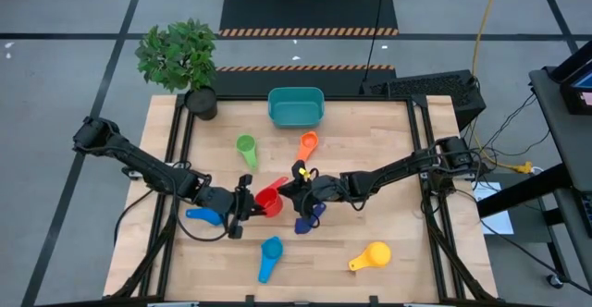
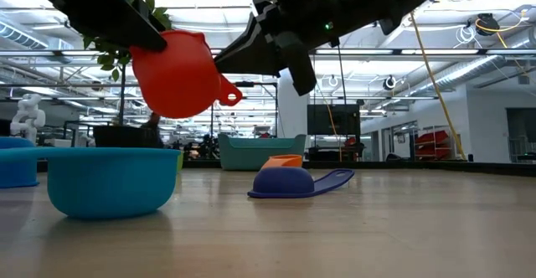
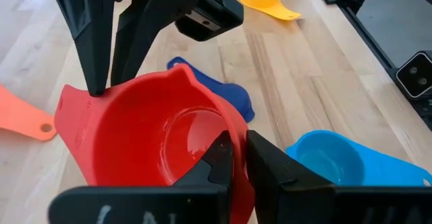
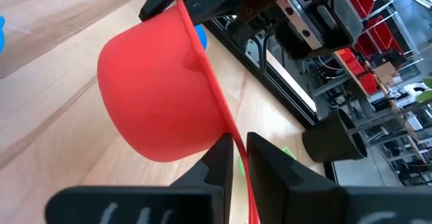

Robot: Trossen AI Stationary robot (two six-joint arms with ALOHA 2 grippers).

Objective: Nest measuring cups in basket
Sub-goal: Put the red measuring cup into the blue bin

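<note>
Above the surface [image 1: 388,196], mid-table, you see both end effectors gripping the red cup [image 1: 268,201]: left end effector [image 1: 242,205] on its rim, right end effector [image 1: 289,191] on its handle.

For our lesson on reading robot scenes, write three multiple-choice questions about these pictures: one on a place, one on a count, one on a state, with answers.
1. Where is the red cup?
A. In the basket
B. In the air between both grippers
C. Beside the plant

2. How many cups lie inside the basket?
A. None
B. Two
C. Four

3. How does the dark blue cup lie?
A. Upright
B. Stacked in another
C. Mouth down

Answers:
1 B: the left gripper pinches its rim and the right gripper its handle, above the table.
2 A: the high view shows only its bare floor.
3 C: the low view shows its dome upward.
</note>
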